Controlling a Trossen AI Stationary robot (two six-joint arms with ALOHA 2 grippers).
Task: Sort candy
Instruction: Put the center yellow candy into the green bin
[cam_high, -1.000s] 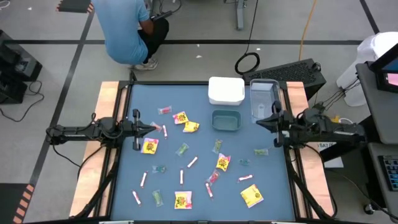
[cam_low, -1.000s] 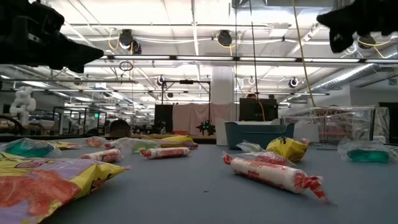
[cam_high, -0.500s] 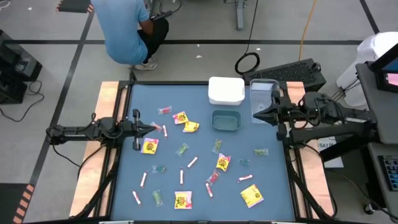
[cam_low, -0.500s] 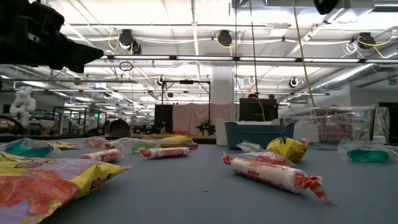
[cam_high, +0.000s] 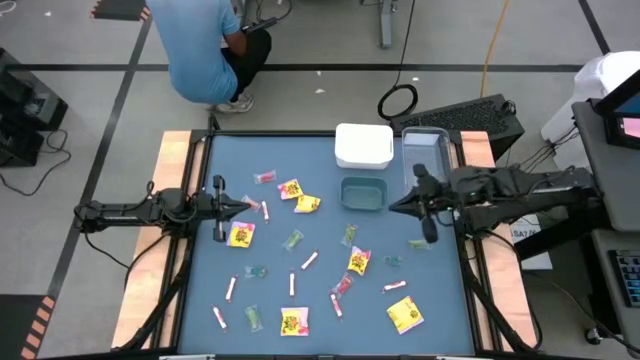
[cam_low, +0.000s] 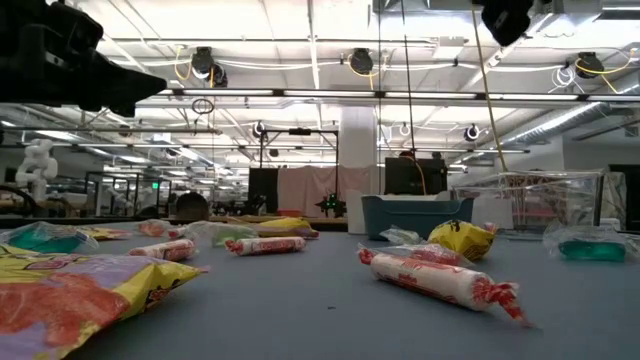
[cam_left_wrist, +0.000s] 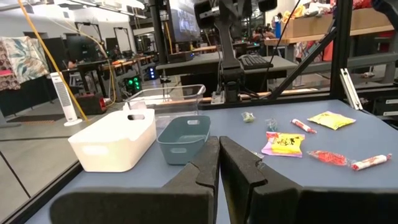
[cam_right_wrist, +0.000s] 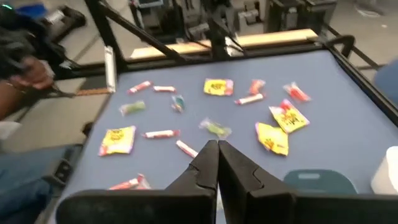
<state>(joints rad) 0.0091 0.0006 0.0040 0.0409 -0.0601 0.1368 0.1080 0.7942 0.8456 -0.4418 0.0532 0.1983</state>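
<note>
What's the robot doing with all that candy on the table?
It is meant to sort the candy, but nothing is picked up yet. Sweets lie scattered over the blue table, and the white tub, teal tub and clear tub wait at the far edge. The right gripper, shut and empty, reaches out beside the teal tub. The left gripper waits shut.

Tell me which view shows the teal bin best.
The left wrist view: the teal bin shows whole, with walls, handle slot and rim, beside the white bin. The high view shows only its top outline, the low view its far front wall, the right wrist view just a rim edge.
</note>
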